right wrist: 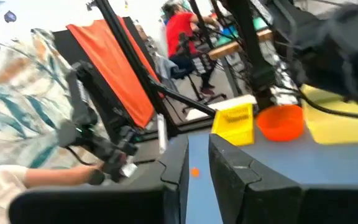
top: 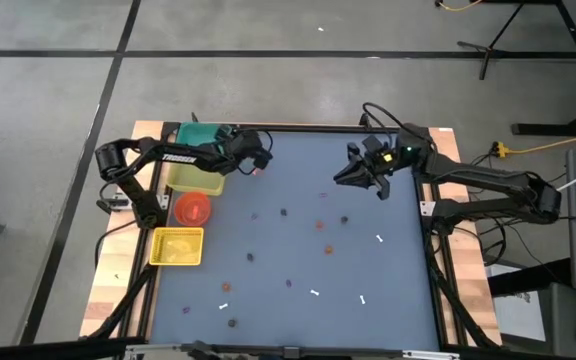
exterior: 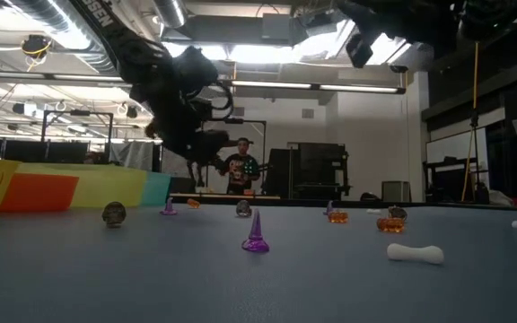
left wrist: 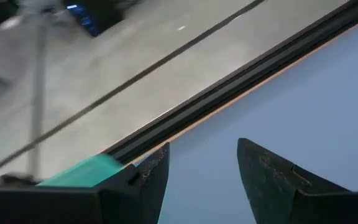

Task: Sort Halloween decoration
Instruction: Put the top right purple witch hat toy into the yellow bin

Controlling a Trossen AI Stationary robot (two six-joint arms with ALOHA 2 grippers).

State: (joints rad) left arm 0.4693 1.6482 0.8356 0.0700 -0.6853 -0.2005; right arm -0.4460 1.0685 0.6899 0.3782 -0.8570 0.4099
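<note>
Tiny trinkets lie scattered on the blue mat: an orange one (top: 320,224), a dark one (top: 283,212), a white stick (top: 379,238). The low view shows a purple cone (exterior: 256,233), a white bone (exterior: 416,254) and an orange piece (exterior: 390,224) resting on the mat. My left gripper (top: 256,162) (left wrist: 201,180) hangs open above the mat's far left part, beside the bins, with nothing between its fingers. My right gripper (top: 344,168) (right wrist: 197,171) is raised over the far middle of the mat, pointing left. Its fingers stand a narrow gap apart and seem to hold something small.
Along the mat's left edge sit a teal bin (top: 198,135), a yellow-green bin (top: 196,180), a round red bin (top: 192,208) and a yellow bin (top: 177,246). The table's dark frame (left wrist: 229,87) runs close past my left gripper. A person stands in the room behind (exterior: 239,170).
</note>
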